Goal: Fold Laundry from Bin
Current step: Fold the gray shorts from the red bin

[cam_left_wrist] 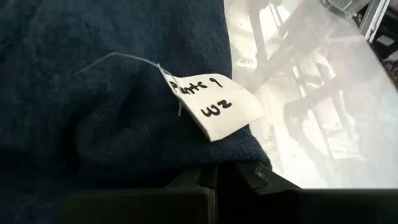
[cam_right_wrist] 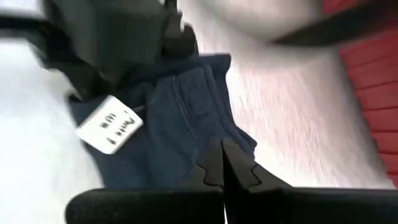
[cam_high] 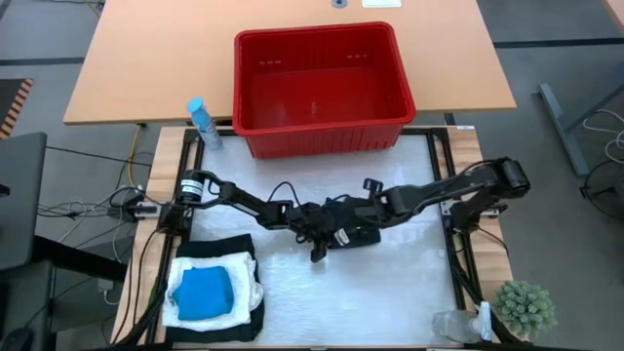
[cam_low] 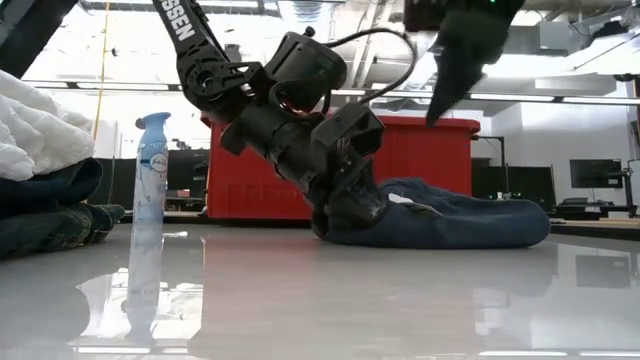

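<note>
A dark blue garment (cam_high: 359,234) (cam_low: 450,222) (cam_right_wrist: 180,124) of the laundry lies folded on the white table top. A white handwritten tag (cam_left_wrist: 214,102) (cam_right_wrist: 111,127) sits on it. My left gripper (cam_low: 352,215) (cam_left_wrist: 217,177) is shut and slants down onto the garment's left end. My right gripper (cam_low: 437,115) (cam_right_wrist: 224,163) is shut and hangs above the garment, touching nothing. The red bin (cam_high: 322,136) (cam_low: 440,150) stands at the far edge, and nothing shows inside it. My left gripper rests its shut fingers on the garment's left end (cam_left_wrist: 186,163), beside the tag. It comes slanting down from the table's left. The garment lies flat on the table under it. I cannot tell whether cloth is caught between the fingers.
Folded laundry is stacked at the near left: a black piece at the bottom, a white one on it, a blue one (cam_high: 203,292) on top. A spray bottle (cam_high: 203,122) (cam_low: 150,180) stands left of the bin. A small plant (cam_high: 525,307) and a clear object (cam_high: 456,327) sit at the near right.
</note>
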Tool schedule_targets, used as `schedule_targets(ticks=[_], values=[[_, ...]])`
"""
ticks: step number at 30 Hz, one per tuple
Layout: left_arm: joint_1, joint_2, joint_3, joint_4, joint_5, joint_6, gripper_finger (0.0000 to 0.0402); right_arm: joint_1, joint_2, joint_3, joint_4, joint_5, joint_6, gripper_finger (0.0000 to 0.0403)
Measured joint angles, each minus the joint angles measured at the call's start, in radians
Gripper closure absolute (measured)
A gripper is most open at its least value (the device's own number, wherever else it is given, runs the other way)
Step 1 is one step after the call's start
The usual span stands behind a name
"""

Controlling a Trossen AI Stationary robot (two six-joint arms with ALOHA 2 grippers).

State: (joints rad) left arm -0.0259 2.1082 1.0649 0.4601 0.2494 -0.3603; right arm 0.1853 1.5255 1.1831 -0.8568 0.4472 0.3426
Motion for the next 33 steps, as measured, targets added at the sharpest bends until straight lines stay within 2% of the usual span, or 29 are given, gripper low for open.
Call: schedule_targets(ticks=[5,9,11,16,21,25,30,33], values=[[0.008,-0.038,-0.003,-0.035,0.015,-0.032,0.0401,0.051,-0.114,0.0,0.007,0.01,0.116,0.0381],[0.026,-0.079,-0.003,-0.139,-0.04,-0.031,0.04,0.092,-0.15,0.0,-0.004,0.029,0.18,0.0381],[0.037,-0.099,-0.003,-0.2,-0.035,-0.011,0.0393,0.111,-0.154,0.0,-0.007,0.06,0.201,0.0382],[0.059,-0.165,-0.003,-0.377,-0.119,0.037,0.035,0.137,-0.13,0.001,-0.021,0.081,0.281,0.038],[0.088,-0.239,-0.003,-0.474,-0.179,0.097,0.0306,0.151,-0.116,-0.046,-0.011,0.129,0.443,0.0384],[0.107,-0.291,-0.002,-0.496,-0.185,0.104,0.0287,0.143,-0.116,-0.142,0.146,0.135,0.509,0.0385],[0.129,-0.319,-0.001,-0.494,-0.183,0.135,0.0285,0.106,-0.116,-0.288,0.389,0.153,0.515,0.0386],[0.131,-0.319,-0.004,-0.4,-0.14,0.153,0.0285,0.088,-0.115,-0.381,0.512,0.199,0.517,0.0386]])
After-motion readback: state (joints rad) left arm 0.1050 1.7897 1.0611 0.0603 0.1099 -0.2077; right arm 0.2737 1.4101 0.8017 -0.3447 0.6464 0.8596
